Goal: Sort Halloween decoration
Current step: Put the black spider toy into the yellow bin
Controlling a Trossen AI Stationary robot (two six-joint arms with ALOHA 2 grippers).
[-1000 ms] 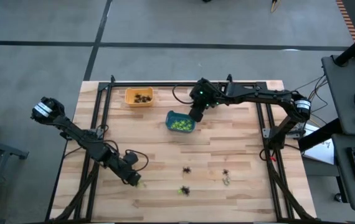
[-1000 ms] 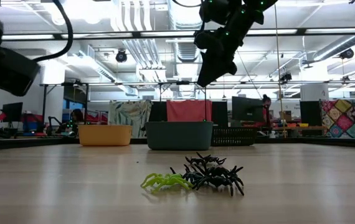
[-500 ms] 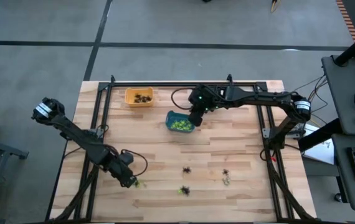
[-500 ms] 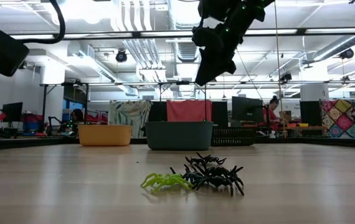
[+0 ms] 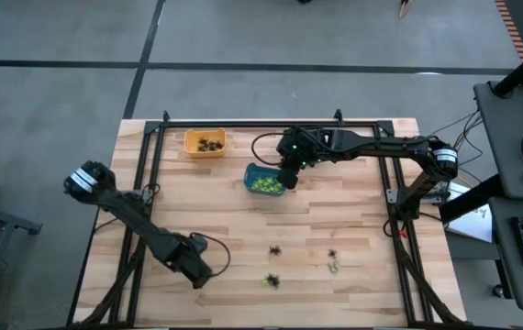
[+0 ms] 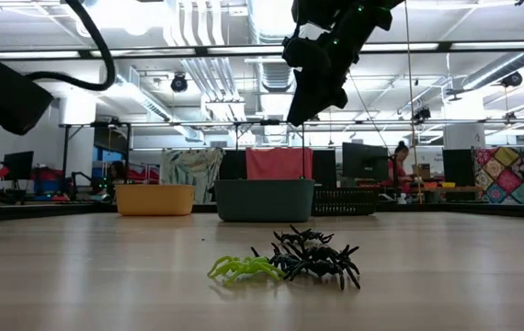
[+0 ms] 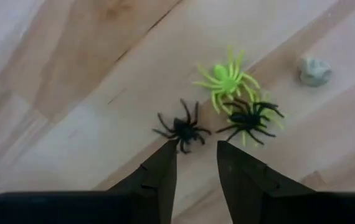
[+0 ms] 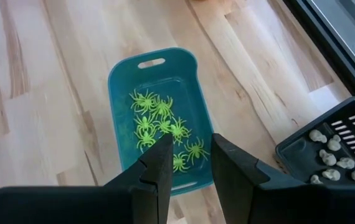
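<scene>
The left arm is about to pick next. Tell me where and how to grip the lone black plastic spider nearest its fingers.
Grip the small black plastic spider by its central body, from straight above. It lies flat on the wooden table, thin legs splayed all round, which would likely slip. It sits clear of the other spiders, leaving room for the left gripper and its fingers.

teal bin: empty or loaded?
Loaded. The teal bin holds a cluster of lime green spiders on its floor, seen past the right gripper.

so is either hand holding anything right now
No. The left hand hangs open and empty over a small black plastic spider; the right hand is open and empty above the teal plastic bin.
</scene>
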